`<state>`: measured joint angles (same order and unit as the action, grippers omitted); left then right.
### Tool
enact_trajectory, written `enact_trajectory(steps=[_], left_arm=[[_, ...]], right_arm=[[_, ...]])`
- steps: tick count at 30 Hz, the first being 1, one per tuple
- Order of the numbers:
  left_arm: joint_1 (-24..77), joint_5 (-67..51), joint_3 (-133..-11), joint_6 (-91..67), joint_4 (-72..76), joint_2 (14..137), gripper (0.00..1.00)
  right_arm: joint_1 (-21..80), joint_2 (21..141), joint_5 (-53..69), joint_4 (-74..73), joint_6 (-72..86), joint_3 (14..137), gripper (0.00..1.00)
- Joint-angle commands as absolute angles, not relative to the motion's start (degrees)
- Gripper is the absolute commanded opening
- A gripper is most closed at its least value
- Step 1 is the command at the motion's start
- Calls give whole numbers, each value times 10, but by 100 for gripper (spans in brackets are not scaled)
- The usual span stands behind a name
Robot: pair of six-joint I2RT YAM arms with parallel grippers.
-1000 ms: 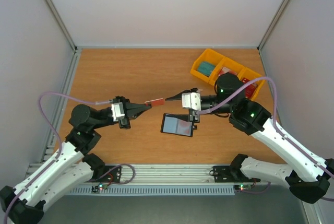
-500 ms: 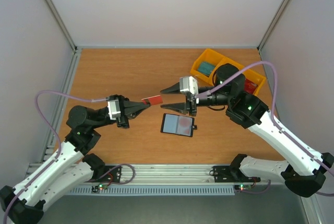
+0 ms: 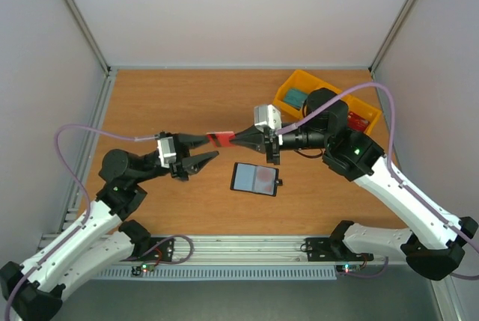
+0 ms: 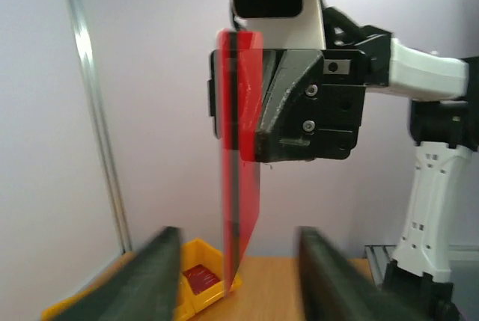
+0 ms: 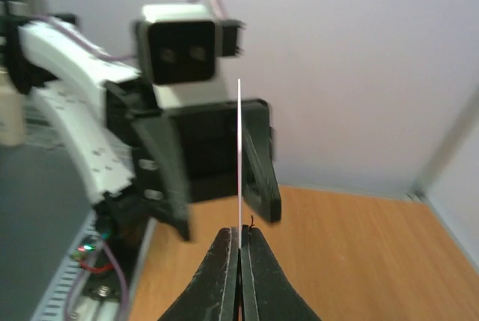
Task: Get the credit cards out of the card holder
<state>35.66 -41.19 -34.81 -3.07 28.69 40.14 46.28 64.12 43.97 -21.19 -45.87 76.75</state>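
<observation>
Clenched right jaws pinch the card by one end; my left jaws stand parted either side of the other, untouching. Holder lies open on the worktop below. I'd pull straight back, no twisting.

No text or number is legible; the credit card shows red with a black stripe.

Red card aloft; grey-blue card holder flat, apparently open.

Yellow 3-compartment tray at table's far-right corner, w/ teal item inside.
</observation>
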Motion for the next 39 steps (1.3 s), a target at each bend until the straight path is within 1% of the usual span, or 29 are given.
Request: enact_trajectory(steps=[1,2,4,6,8,9,10,11,14,17,20,22,25,28,35,39], left_arm=[[359,-310,-337,-60,246,393,95],[359,-284,-325,-61,226,385,99],[358,-222,-292,-58,175,371,99],[352,-128,-265,-73,108,364,99],[331,-58,-247,-109,40,348,99],[316,-36,-239,-135,12,341,99],[303,-12,-232,-150,-16,335,99],[289,11,-225,-168,-40,335,99],[253,29,-190,-212,-27,334,99],[232,10,-195,-233,-42,331,99],[219,21,-178,-215,-32,307,99],[210,25,-170,-217,-29,294,99],[207,-12,-173,-222,-24,306,99],[207,-41,-171,-228,-25,315,99],[205,-31,-169,-230,-18,333,99],[205,-47,-168,-246,-15,346,99]], right_arm=[[419,636,318,-269,-453,777,1],[400,650,289,-299,-455,790,1],[365,687,188,-386,-466,832,1],[341,736,11,-436,-480,864,1],[319,792,-157,-486,-501,892,1],[292,815,-215,-507,-502,905,1],[268,835,-237,-519,-499,912,1],[245,849,-248,-525,-496,915,1],[188,875,-283,-505,-509,900,1],[139,922,-263,-505,-536,901,1],[111,993,-281,-512,-568,926,1],[93,1027,-257,-515,-578,950,1],[77,1065,-211,-513,-588,984,1],[69,1111,-226,-496,-615,992,1],[46,1186,-233,-466,-677,1026,1],[43,1226,-247,-451,-712,1045,1]])
